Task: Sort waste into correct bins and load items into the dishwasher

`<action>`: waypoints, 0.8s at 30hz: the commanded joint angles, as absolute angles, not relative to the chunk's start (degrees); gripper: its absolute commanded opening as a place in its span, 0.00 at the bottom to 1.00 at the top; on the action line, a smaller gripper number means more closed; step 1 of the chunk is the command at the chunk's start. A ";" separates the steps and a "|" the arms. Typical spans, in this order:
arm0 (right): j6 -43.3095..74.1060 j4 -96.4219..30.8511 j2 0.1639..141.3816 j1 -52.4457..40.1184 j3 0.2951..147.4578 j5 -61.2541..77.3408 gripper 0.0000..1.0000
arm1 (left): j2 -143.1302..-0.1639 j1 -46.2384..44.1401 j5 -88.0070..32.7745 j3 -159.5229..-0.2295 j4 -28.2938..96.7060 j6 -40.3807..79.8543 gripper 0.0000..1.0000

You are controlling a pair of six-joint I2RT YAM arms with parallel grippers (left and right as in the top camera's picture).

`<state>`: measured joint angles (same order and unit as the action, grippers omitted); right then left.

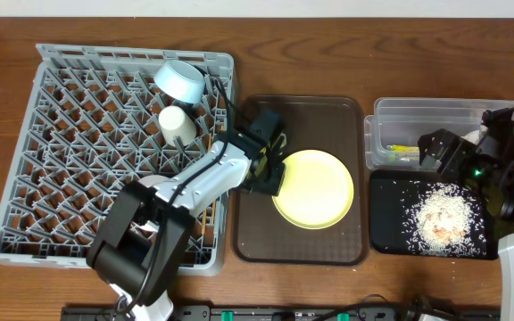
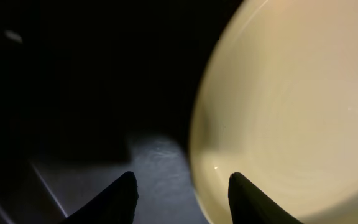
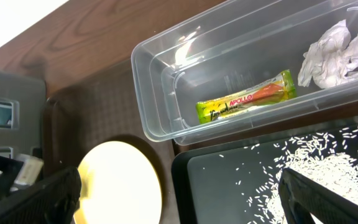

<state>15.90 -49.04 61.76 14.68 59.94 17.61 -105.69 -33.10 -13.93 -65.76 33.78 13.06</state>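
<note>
The wooden counter [image 1: 132, 22] carries a grey rack [image 1: 78, 178] at the left, a brown tray [image 1: 328, 111] in the middle, and a clear tub [image 1: 435, 116] and a black tray [image 1: 386, 241] at the right. The yellow plate [image 1: 315, 187] lies flat on the brown tray, toward its right half. It looks stiff, glazed and smooth, so it is probably slippery, and it could chip or break if it falls. It also seems rather heavy for a thin two-finger hold. Because it lies flat, the rim is the only place to take it, and a firm pinch with one finger under the lip seems needed.

The left arm reaches from the front of the rack over its right wall, with the wrist bent down. The left claw [image 2: 182, 180] is at the plate's left rim. Its jaws stand apart, one finger on the tray side and one over the plate, not pressed on it. The right arm hangs over the black tray, and the right claw [image 3: 179, 186] is spread wide and holds nothing.
</note>
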 commanded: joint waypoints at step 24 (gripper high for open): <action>15.62 -49.10 61.49 14.94 60.53 18.04 0.99 | -107.50 -36.80 -8.25 -54.81 18.72 18.24 0.36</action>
